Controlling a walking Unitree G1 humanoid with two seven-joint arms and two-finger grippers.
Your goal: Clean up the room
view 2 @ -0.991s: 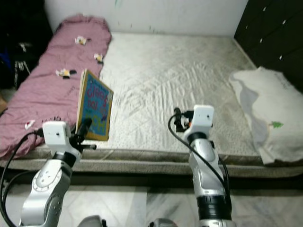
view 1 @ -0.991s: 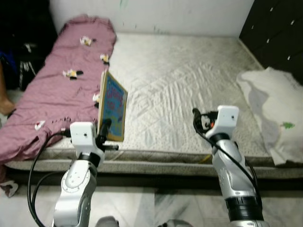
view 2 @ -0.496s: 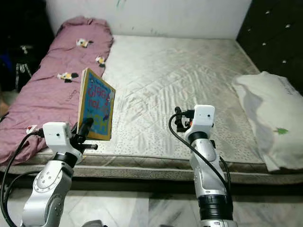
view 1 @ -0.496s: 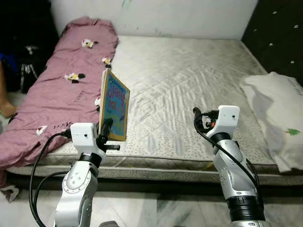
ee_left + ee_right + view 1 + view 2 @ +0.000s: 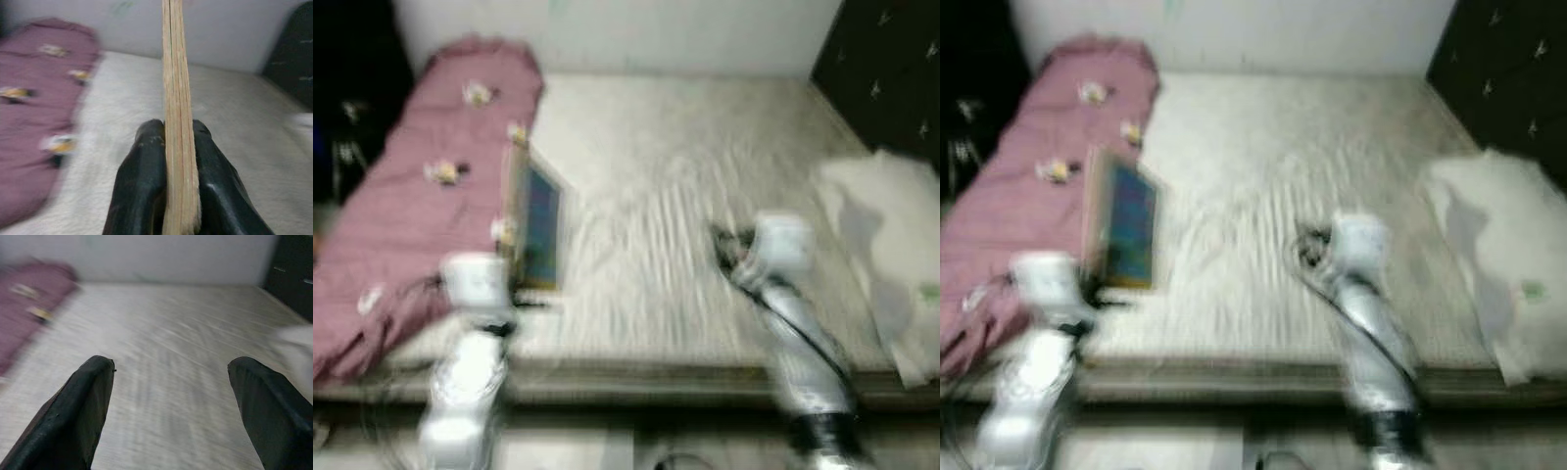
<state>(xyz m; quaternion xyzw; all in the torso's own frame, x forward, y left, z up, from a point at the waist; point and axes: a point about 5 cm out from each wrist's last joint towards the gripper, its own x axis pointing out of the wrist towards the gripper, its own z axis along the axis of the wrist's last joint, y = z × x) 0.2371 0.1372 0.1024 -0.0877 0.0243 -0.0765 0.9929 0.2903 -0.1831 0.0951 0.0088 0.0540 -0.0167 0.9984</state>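
Blurring across both head views, the scene is shifting slightly against the frame from half a second ago, a sign the camera is moving while the grip on the book looks unchanged. Clamped on the book (image 5: 180,122), the left gripper (image 5: 179,166) is pinching its lower edge between both black fingers (image 5: 142,181), holding it upright above the near edge of the mattress (image 5: 705,176), the blue cover (image 5: 540,223) facing the robot's right. Hovering over the mattress, well apart from the book, the right gripper (image 5: 171,396) is spreading its fingers wide with nothing between them. Beyond the left arm, a maroon blanket (image 5: 421,176) is lying along the mattress's left side; a white pillow (image 5: 891,235) is resting at the right. Judging by this, the book is being carried off for tidying, with no drop spot yet evident.
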